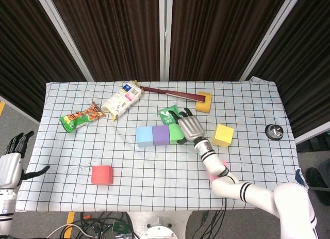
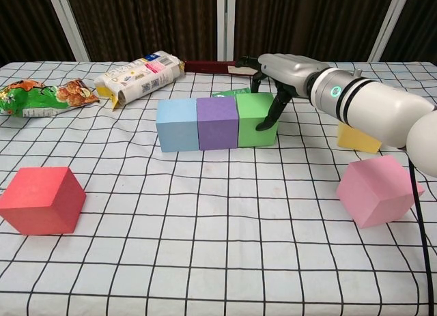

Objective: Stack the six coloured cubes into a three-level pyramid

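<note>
Blue cube [image 2: 177, 124], purple cube [image 2: 217, 122] and green cube [image 2: 254, 118] stand touching in a row mid-table. My right hand [image 2: 283, 67] reaches over the green cube's right side, thumb on its front face and fingers behind it, gripping it. From the head view the hand [image 1: 190, 126] covers part of the green cube [image 1: 175, 134]. The yellow cube [image 2: 358, 140] sits to the right behind my forearm. The pink cube [image 2: 377, 190] lies tilted at near right. The red cube [image 2: 42, 199] is at near left. My left hand [image 1: 11, 164] hangs off the table's left edge, fingers apart and empty.
A white carton [image 2: 140, 74] and a snack bag [image 2: 41, 96] lie at back left. A green packet [image 1: 168, 114] lies just behind the green cube. A dark red stick with a yellow block [image 1: 204, 101] is at the back. A black round object [image 1: 274, 131] sits near the right edge.
</note>
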{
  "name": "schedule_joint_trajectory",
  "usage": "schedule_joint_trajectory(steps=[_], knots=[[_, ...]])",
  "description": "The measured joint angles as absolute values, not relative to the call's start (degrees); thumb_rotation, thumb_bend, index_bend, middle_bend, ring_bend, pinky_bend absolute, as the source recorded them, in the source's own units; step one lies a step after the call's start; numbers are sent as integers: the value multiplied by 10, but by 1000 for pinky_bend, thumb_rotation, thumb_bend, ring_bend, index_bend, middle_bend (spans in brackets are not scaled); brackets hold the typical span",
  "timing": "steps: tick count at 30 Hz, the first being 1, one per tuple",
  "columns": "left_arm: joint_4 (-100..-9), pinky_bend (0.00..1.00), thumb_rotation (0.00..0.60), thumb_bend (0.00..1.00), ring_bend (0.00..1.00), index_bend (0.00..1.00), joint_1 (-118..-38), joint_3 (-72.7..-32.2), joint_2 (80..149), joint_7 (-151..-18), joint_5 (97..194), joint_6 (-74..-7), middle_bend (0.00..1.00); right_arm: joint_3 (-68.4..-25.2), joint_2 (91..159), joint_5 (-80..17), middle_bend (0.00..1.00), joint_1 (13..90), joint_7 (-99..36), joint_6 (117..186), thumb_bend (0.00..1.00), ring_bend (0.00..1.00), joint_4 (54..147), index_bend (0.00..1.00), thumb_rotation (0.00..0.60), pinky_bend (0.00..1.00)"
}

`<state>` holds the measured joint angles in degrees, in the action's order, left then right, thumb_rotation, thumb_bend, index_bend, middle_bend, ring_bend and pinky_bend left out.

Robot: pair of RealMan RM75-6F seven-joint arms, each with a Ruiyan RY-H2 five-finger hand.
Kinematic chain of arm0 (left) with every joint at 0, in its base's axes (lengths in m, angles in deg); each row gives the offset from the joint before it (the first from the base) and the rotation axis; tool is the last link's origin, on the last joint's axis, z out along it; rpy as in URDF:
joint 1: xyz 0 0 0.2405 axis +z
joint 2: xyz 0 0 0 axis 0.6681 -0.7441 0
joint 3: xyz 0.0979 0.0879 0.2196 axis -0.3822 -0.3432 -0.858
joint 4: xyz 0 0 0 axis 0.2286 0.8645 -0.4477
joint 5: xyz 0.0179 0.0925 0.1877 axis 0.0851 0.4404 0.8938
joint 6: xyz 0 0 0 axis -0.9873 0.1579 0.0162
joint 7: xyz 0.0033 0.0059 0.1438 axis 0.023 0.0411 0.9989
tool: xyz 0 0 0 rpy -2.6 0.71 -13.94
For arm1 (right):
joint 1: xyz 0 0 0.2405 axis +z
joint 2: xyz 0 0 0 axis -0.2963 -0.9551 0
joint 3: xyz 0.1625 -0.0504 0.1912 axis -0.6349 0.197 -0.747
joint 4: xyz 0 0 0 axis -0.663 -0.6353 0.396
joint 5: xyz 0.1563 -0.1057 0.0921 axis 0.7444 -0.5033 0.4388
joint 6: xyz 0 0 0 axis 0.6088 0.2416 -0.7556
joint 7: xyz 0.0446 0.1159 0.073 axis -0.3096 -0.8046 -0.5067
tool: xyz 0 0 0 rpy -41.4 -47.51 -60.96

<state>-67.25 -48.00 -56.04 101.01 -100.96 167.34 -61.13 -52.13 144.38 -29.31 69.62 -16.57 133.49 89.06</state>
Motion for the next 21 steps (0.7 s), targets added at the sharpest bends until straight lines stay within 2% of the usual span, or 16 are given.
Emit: schedule_joint_trajectory(steps=[21], knots=[[-668, 43, 600, 4, 0, 46, -480, -561, 1012, -1017, 1673, -600, 108, -525, 1455, -296, 631, 698, -183, 1333, 161, 148, 881, 0, 600, 0]])
